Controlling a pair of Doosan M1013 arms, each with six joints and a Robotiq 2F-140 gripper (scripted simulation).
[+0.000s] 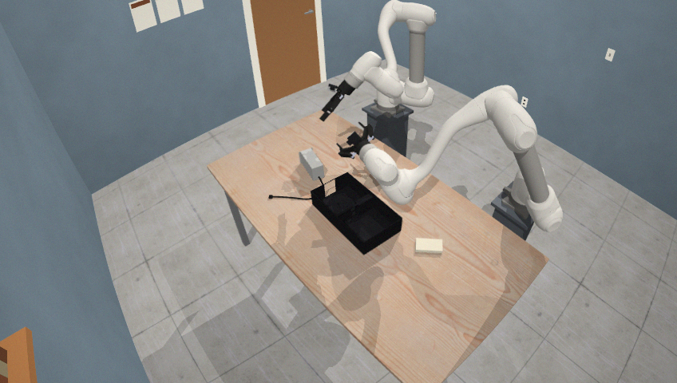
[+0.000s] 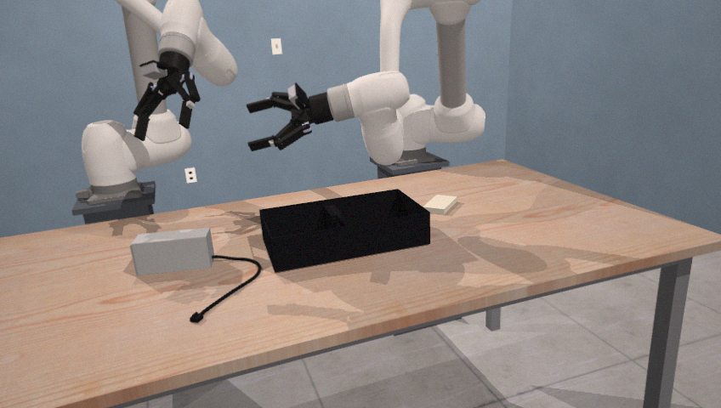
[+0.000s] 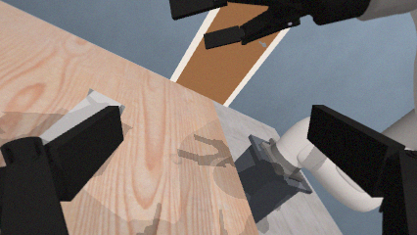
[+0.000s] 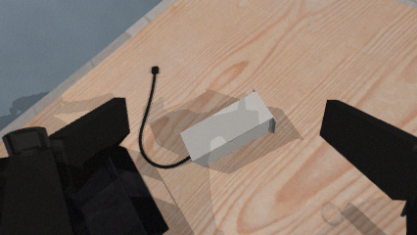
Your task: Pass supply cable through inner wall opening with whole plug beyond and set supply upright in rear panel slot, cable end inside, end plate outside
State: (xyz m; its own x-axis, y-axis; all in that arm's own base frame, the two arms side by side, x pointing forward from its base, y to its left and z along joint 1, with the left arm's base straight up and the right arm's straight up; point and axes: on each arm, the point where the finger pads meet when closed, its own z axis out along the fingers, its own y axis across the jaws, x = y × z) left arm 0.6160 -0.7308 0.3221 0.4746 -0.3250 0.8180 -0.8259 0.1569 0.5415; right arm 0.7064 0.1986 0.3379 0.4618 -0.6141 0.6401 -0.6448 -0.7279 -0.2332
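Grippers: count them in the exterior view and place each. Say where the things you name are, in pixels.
2. The left gripper [image 1: 350, 134] [image 2: 247, 127] [image 3: 215, 122] is near the upper middle, pointing sideways; the right gripper [image 1: 324, 116] [image 2: 162, 129] [image 3: 192, 28] [image 4: 224, 117] is upper left, pointing down.

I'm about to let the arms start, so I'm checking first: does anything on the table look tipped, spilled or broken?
Nothing stands out: the power supply and black case rest level, and I see no spill or break.

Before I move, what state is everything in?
Left gripper: open, empty.
Right gripper: open, empty.
Power supply: outside the case, on the table.
Cable: curved, unthreaded.
Plug: loose.
Case: flat, open-topped.
Pale block: flat, apart from the supply.
Door: closed.
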